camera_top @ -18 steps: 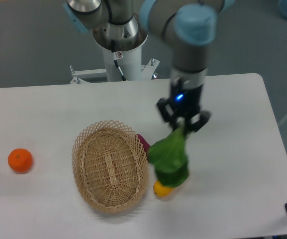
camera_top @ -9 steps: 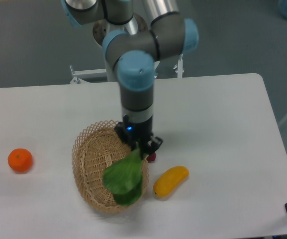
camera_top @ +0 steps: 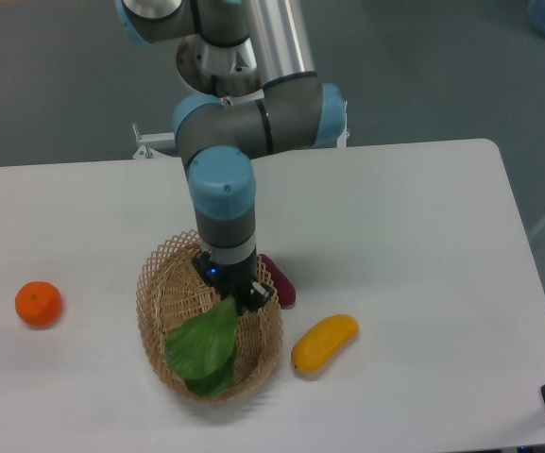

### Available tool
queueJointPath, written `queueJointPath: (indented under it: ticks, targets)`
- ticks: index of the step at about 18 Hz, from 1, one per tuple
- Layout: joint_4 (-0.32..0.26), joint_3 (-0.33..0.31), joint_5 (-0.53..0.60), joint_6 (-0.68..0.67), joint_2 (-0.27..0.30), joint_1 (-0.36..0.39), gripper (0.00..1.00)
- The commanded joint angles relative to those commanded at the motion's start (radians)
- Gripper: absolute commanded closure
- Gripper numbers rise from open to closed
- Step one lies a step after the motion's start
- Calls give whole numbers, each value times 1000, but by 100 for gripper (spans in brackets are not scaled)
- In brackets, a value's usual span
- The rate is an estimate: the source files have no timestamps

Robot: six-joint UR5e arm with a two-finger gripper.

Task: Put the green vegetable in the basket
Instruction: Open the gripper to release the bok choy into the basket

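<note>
1. While the arm reaches down from the back edge of the tabletop [camera_top: 423, 198], the gripper [camera_top: 233, 294] sits over the basket [camera_top: 155, 283], inside its right rim line, fingers mostly hidden by the wrist and the leaf.
2. Gripper state: narrow, closed on the stem end of the green vegetable [camera_top: 202, 347]; the grip point itself is partly hidden.
3. Green vegetable is inside the basket, leaves spread toward the near-left part of the bowl, stem end up at the gripper; cannot tell if the leaves are resting on the basket floor or just above it.
4. Vegetable look: broad, crinkled leaves, mid to dark green, darker at the lower tip; pale stem not visible from this angle.
5. Basket: oval, tan wicker, lacy openwork rim, long axis running roughly front to back, set left of tabletop centre; near rim is close to the front tabletop edge.
6. Purple vegetable [camera_top: 280, 280] lies just beside the basket's right rim, near the gripper; touching or not, cannot tell.
7. Yellow fruit [camera_top: 324, 342] lies right of the basket, apart from the rim, tilted, near the front edge.
8. Orange [camera_top: 39, 304] sits well apart on the left, near the left edge.
9. Open room: right half of the tabletop and the back-left area are bare white surface.
</note>
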Motion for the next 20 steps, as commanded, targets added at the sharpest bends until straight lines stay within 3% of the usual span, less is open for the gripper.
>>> queueJointPath:
  ticks: [9, 12, 14, 16, 17, 20]
  targets:
    - [0, -22, 57, 25, -11, -18, 72]
    - [2, -22, 57, 23, -11, -20, 63]
    - [3, -19, 57, 23, -14, -20, 47]
    - [5, -14, 57, 22, -14, -18, 10]
    - [6, -11, 57, 20, -12, -20, 0]
    - [5, -3, 57, 18, -5, -18, 0]
